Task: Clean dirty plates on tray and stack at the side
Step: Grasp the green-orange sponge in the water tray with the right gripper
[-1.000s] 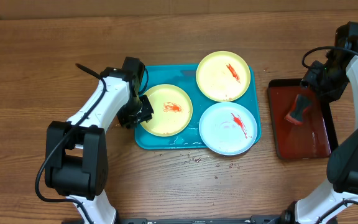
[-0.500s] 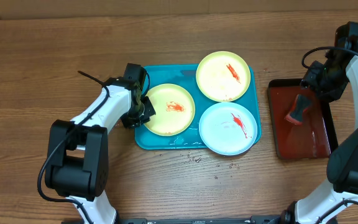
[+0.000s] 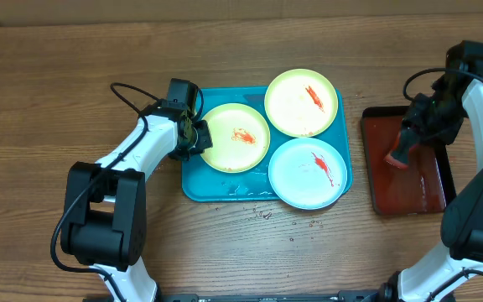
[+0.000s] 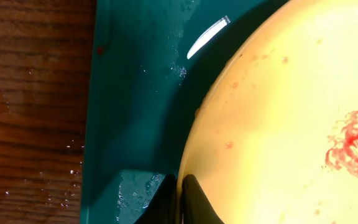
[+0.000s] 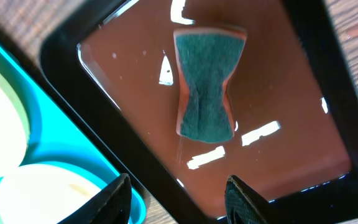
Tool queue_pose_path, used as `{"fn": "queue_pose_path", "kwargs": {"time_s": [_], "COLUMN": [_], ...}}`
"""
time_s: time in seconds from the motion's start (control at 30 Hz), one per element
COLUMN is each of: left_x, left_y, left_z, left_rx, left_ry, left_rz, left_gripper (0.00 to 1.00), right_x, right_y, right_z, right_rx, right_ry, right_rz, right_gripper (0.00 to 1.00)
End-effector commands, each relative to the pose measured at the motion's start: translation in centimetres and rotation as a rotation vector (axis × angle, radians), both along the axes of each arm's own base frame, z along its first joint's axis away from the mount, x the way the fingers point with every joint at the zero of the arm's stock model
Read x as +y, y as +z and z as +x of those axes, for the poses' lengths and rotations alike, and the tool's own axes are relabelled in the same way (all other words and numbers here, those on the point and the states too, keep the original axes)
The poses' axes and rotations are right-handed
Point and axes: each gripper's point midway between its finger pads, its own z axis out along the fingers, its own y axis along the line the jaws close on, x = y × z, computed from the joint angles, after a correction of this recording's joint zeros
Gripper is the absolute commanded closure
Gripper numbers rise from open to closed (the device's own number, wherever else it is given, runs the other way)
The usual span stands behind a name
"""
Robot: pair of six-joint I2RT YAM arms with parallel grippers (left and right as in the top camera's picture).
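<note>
Three plates lie on the turquoise tray [image 3: 201, 189]. My left gripper [image 3: 194, 137] is shut on the left rim of a pale yellow-green plate [image 3: 237, 138] smeared with red sauce. In the left wrist view the jaws [image 4: 180, 200] pinch that plate's edge [image 4: 278, 112] above the wet tray [image 4: 135, 93]. A second yellow-green plate [image 3: 302, 102] with a red smear sits at the tray's back right. A white plate [image 3: 309, 172] with a red smear sits at the front right. My right gripper [image 3: 420, 127] is open and empty above the dark red tray.
A dark red tray [image 3: 409, 180] holding liquid stands right of the turquoise tray, with a green-faced sponge [image 5: 207, 93] lying in it, below my open right jaws [image 5: 179, 193]. Water drops speckle the wood [image 3: 267, 216] in front of the turquoise tray.
My left gripper has carried the yellow-green plate toward the back and right of the tray. My right arm has shifted slightly forward, over the sponge.
</note>
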Motion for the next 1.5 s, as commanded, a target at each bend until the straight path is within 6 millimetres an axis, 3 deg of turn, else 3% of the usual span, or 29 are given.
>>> {"fn": "queue_pose_path", "kwargs": {"time_s": [0.0, 0.17, 0.47, 1.07, 1.3, 1.37, 1.47], "left_x": [0.5, 0.5, 0.5, 0.4, 0.4, 0.4, 0.4], "left_y": [0.1, 0.1, 0.1, 0.1, 0.1, 0.1, 0.1], "left_z": [0.4, 0.4, 0.4, 0.5, 0.5, 0.5, 0.5], "left_rx": [-0.022, -0.021, -0.022, -0.026, -0.026, -0.026, -0.025], "left_ry": [-0.061, -0.060, -0.060, -0.060, -0.060, -0.060, -0.060], "left_rz": [0.046, 0.042, 0.043, 0.042, 0.042, 0.042, 0.042], "left_gripper": [0.96, 0.96, 0.96, 0.96, 0.96, 0.96, 0.96], "right_x": [0.3, -1.2, -1.6, -1.5, -1.7, -1.7, -1.6], "right_y": [-0.5, -2.3, -6.0, -9.7, -9.7, -9.7, -9.6], "right_z": [-0.5, -0.3, 0.8, -0.1, 0.1, 0.1, -0.1], "right_rx": [-0.003, -0.012, -0.088, -0.111, -0.118, -0.119, -0.109], "right_ry": [0.028, 0.037, 0.040, 0.116, 0.114, 0.115, 0.115], "right_rz": [0.020, -0.068, -0.097, -0.118, -0.127, -0.127, -0.124], "right_gripper": [0.50, 0.51, 0.68, 0.69, 0.86, 0.96, 0.96]}}
